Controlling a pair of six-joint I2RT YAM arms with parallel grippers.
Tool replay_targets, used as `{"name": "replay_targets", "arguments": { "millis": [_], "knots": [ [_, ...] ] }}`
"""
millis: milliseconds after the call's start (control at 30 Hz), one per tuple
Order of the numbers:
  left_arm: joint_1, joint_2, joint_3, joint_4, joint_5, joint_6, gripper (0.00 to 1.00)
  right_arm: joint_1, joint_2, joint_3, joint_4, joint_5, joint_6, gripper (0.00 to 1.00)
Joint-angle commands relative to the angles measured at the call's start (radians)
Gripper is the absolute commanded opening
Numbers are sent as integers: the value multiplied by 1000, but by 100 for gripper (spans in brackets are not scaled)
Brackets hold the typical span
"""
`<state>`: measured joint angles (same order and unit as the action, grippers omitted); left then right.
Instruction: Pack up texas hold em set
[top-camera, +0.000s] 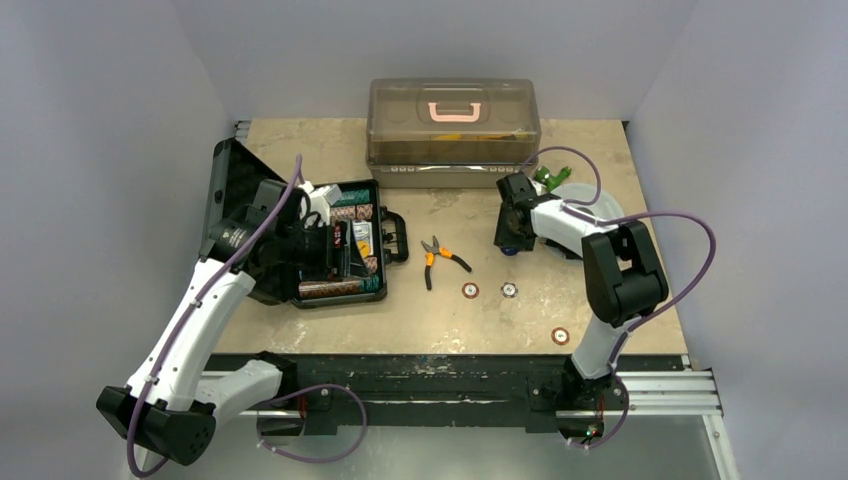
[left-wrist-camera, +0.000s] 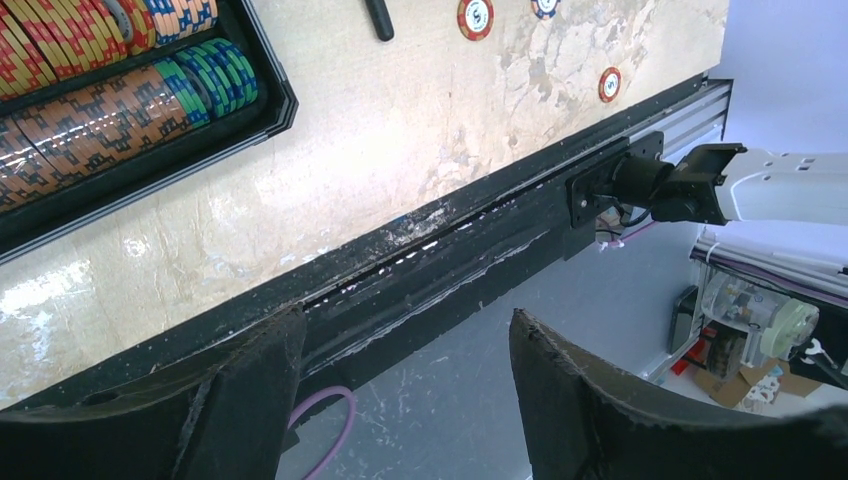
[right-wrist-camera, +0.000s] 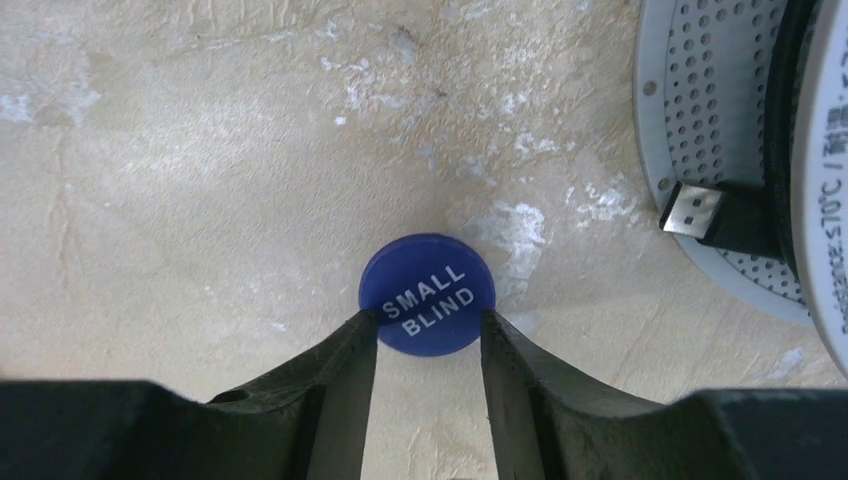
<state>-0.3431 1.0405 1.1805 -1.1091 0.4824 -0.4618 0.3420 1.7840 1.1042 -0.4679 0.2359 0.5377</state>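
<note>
The black briefcase (top-camera: 381, 240) lies open at the left, its lid (top-camera: 228, 190) raised, with rows of chips (left-wrist-camera: 110, 110) inside. My left gripper (top-camera: 335, 250) hovers over the case; in the left wrist view it (left-wrist-camera: 408, 318) is open and empty. My right gripper (top-camera: 512, 248) is down on the table at the centre right. In the right wrist view it (right-wrist-camera: 428, 325) is part open just over a blue "SMALL BLIND" chip (right-wrist-camera: 427, 280) lying flat. Three loose chips lie on the table (top-camera: 470, 290), (top-camera: 509, 290), (top-camera: 560, 337).
Orange-handled pliers (top-camera: 443, 258) lie between the case and the loose chips. The big translucent brown box (top-camera: 453, 130) stands at the back. A white perforated round device (right-wrist-camera: 700, 150) with a USB plug (right-wrist-camera: 692, 208) sits just right of my right gripper.
</note>
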Motion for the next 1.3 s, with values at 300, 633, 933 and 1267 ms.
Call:
{"name": "replay_targets", "arguments": {
  "millis": [300, 633, 933, 1267],
  "knots": [
    [-6, 34, 68, 2, -4, 21, 72, 52, -79, 69, -81, -9, 28, 40],
    [-7, 36, 66, -9, 5, 42, 72, 9, 37, 76, -98, -11, 49, 57],
    [-7, 41, 70, -16, 5, 55, 73, -13, 80, 89, -77, -12, 22, 57],
    [-7, 54, 64, -12, 15, 60, 73, -15, 108, 105, -52, -14, 10, 50]
  ]
}}
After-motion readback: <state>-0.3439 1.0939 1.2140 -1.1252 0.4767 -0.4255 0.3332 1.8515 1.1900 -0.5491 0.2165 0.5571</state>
